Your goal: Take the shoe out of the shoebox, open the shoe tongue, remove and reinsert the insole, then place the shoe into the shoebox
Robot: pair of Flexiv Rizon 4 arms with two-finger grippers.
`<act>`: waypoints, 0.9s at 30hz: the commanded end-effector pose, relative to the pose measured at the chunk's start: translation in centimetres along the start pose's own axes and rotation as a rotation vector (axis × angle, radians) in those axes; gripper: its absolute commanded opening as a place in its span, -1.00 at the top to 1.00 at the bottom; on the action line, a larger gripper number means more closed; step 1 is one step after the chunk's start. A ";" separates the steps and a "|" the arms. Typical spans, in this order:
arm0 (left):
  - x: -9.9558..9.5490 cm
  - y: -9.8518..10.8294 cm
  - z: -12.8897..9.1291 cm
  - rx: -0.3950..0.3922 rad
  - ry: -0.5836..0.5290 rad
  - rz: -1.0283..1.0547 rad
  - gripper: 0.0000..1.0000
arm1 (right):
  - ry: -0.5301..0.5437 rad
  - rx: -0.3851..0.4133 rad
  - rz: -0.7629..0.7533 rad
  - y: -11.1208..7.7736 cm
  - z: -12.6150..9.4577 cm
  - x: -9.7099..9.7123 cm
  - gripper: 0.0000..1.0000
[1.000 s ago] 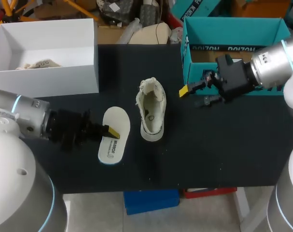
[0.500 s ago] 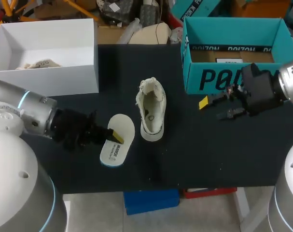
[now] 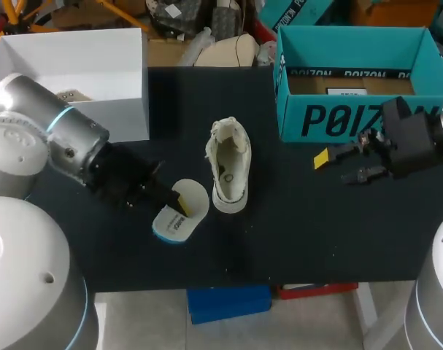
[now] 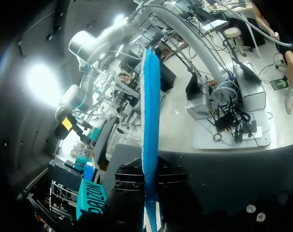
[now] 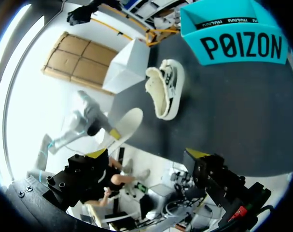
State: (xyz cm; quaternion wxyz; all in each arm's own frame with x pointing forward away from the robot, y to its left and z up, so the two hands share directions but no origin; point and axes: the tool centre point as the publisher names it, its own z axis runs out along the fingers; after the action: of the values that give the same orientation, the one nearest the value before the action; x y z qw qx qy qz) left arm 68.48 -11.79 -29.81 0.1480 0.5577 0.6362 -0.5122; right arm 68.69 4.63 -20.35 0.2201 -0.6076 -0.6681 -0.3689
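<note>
Shoe [image 3: 228, 173] found out, sat mid desk [image 3: 316, 233], tongue seemingly opened. Insole [image 3: 192, 195] removed, pinched in left pincer [image 3: 179, 205], tilted up just left of shoe. Right pincer [image 3: 338, 166] spread, empty, by teal shoebox [image 3: 352, 120]. Reinsertion and boxing left to be done, guessing.

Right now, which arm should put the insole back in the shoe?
Left. The left hand grips the insole, tilted up right beside the shoe. The right hand is open and empty, over by the teal box, farther from the shoe.
</note>
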 end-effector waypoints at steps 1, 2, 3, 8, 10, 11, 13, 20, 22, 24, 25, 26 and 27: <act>-1.2 2.4 1.5 0.065 0.094 0.010 1.00 | -0.002 0.000 0.001 0.0 0.1 0.0 -1.00; -1.4 2.7 1.8 0.075 0.102 0.016 1.00 | -0.002 0.000 0.001 0.0 0.1 0.0 -1.00; -1.6 3.0 2.1 0.081 0.112 0.020 1.00 | -0.002 0.000 0.001 0.0 0.1 0.0 -1.00; -2.5 4.4 3.1 0.105 0.153 0.028 1.00 | -0.002 0.000 0.001 0.0 0.1 0.0 -1.00; -2.7 4.9 3.6 0.106 0.175 0.030 1.00 | -0.002 0.000 0.001 0.0 0.1 0.0 -1.00; -2.8 5.3 3.7 0.102 0.187 0.031 1.00 | -0.002 0.000 0.001 0.0 0.1 0.0 -1.00; -2.9 6.3 4.0 0.096 0.201 0.032 1.00 | -0.002 0.000 0.001 0.0 0.1 0.0 -1.00; -2.8 8.9 4.7 0.081 0.217 0.012 1.00 | -0.002 0.000 0.001 0.0 0.1 0.0 -1.00; -2.9 9.6 4.9 0.080 0.218 0.007 1.00 | -0.002 0.000 0.001 0.0 0.1 0.0 -1.00; -2.9 10.3 4.9 0.072 0.221 0.006 1.00 | -0.002 0.000 0.001 0.0 0.1 0.0 -1.00; -2.9 10.7 5.0 0.067 0.218 0.005 1.00 | -0.002 0.000 0.001 0.0 0.1 0.0 -1.00; -2.9 11.0 5.0 0.062 0.212 0.006 1.00 | -0.002 0.000 0.001 0.0 0.1 0.0 -1.00; -3.0 11.3 5.1 0.058 0.203 0.002 1.00 | -0.002 0.000 0.001 0.0 0.1 0.0 -1.00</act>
State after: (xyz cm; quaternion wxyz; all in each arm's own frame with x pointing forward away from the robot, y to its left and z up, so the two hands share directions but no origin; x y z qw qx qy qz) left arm 76.43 -18.52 -34.54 0.0755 0.6111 0.6367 -0.4641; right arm 68.74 4.71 -20.38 0.2201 -0.6078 -0.6678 -0.3689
